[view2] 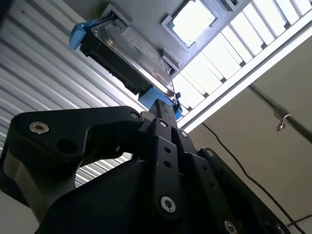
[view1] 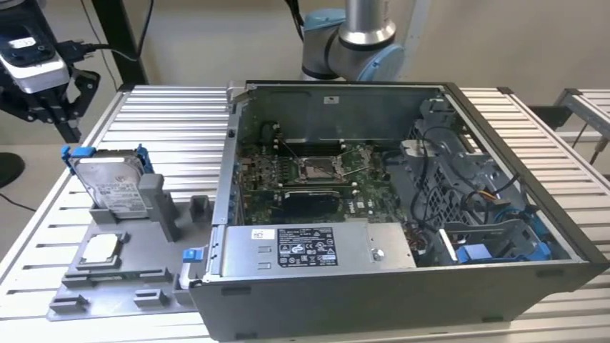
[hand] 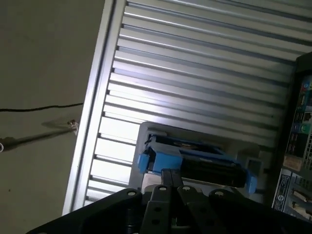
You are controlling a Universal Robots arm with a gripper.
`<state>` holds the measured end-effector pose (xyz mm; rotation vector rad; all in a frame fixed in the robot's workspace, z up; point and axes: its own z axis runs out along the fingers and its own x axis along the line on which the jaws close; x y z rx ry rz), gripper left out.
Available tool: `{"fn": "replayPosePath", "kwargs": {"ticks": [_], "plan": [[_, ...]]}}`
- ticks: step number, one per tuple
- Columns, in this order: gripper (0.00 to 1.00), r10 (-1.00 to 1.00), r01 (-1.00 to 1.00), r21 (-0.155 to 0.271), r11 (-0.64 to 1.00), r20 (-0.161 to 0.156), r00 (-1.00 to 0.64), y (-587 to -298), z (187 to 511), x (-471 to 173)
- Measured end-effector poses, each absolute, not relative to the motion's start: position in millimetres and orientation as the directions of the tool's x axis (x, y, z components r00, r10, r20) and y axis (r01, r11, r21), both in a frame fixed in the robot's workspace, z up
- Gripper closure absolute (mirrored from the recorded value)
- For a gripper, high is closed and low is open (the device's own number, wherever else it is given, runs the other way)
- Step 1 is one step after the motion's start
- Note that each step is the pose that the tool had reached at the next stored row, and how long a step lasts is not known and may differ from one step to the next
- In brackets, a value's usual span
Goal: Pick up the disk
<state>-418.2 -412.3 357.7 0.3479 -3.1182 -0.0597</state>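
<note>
The disk (view1: 113,184), a silver-grey drive with a white label in a bright blue frame, stands on edge in a grey holder at the exterior view's left. My gripper (view1: 59,114) hangs in the air above it and further to the left, apart from it, with nothing held. In both wrist views the two black fingers sit together, so the gripper (view2: 161,109) (hand: 170,175) reads as shut. Beyond the fingertips both wrist views show the disk (view2: 129,51) (hand: 195,161) with its blue frame ends.
A grey fixture plate (view1: 119,282) carries the holder and a small square silver chip (view1: 100,250). An open computer case (view1: 562,236) with a silver box with a black label (view1: 315,246) stands beside it. The slatted metal table (view1: 162,121) ends near the gripper.
</note>
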Motion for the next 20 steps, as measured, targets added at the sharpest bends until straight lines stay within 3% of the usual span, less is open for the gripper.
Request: {"fn": "replayPosePath", "kwargs": {"ticks": [20], "plan": [[1.00,-0.553,-0.553,0.038,0.833,-0.001,-0.833,-412.3,357.7,-418.2]]}}
